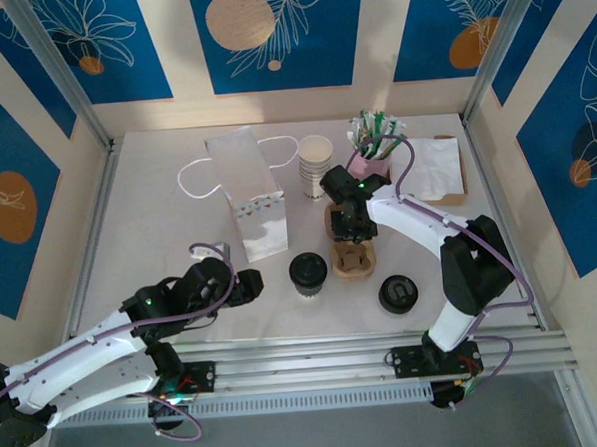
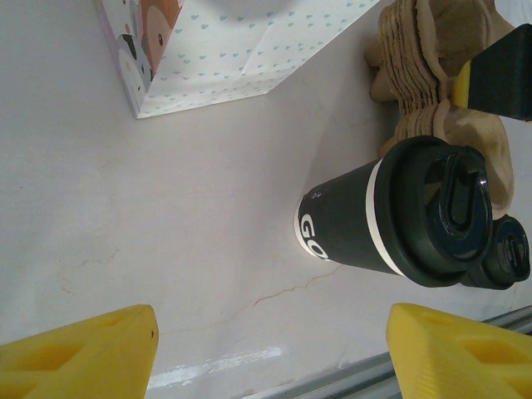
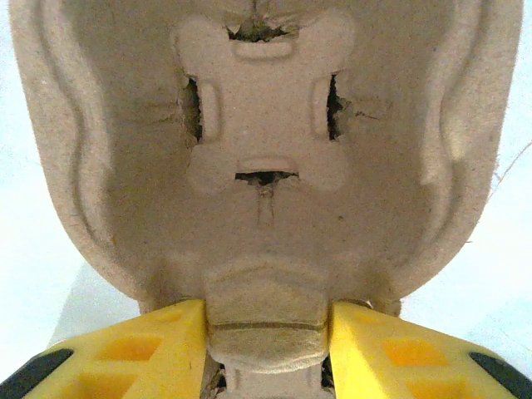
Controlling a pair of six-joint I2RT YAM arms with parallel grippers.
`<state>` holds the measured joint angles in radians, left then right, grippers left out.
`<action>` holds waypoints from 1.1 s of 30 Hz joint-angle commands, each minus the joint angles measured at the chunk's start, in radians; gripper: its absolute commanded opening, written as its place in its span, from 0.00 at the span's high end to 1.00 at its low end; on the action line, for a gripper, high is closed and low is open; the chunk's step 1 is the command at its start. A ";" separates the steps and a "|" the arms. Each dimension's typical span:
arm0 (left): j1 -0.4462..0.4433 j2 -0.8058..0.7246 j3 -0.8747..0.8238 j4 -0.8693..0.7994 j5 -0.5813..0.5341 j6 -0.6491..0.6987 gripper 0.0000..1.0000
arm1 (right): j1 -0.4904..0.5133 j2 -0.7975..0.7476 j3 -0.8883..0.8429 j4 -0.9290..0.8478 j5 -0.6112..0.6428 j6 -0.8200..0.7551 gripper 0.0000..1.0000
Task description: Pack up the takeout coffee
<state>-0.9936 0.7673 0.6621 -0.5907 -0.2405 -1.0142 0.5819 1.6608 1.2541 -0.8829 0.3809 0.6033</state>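
Note:
The takeout coffee (image 1: 308, 273) stands upright mid-table: a dark cup with white lettering, a white band and a black lid (image 2: 391, 212). My left gripper (image 1: 248, 286) hovers open just to its left, nothing between its yellow fingers (image 2: 83, 353), with the cup ahead and to the right (image 2: 274, 366). My right gripper (image 1: 351, 224) is shut on the moulded brown pulp cup carrier (image 1: 353, 259). In the right wrist view both yellow fingers press the carrier's (image 3: 266, 150) middle ridge, one from each side (image 3: 268, 332).
A white patterned paper bag (image 1: 247, 191) lies behind my left gripper. Stacked lidless pale cups (image 1: 315, 163), a pink cup of stirrers (image 1: 375, 149) and napkins (image 1: 436, 166) sit at the back. A loose black lid lies front right, near the metal rail (image 1: 365, 345).

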 commanded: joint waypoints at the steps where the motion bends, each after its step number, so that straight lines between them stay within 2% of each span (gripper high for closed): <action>1: -0.004 -0.006 -0.009 -0.003 -0.009 -0.012 0.27 | 0.007 0.000 0.014 -0.031 0.003 0.017 0.59; 8: -0.004 -0.005 -0.014 -0.003 -0.013 -0.012 0.27 | 0.012 -0.023 0.033 -0.050 0.010 0.021 0.62; 28: -0.004 0.004 -0.002 -0.024 -0.039 -0.003 0.27 | 0.016 -0.141 0.052 -0.085 0.015 0.032 0.63; 30: -0.003 0.007 0.026 -0.066 -0.061 0.047 0.27 | 0.016 -0.159 0.054 -0.091 0.017 0.033 0.63; 33: -0.004 0.032 0.119 -0.235 -0.179 0.123 0.27 | 0.016 -0.193 0.057 -0.111 0.026 0.028 0.64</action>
<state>-0.9936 0.7864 0.6937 -0.6693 -0.2996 -0.9649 0.5922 1.5181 1.2770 -0.9493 0.3908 0.6220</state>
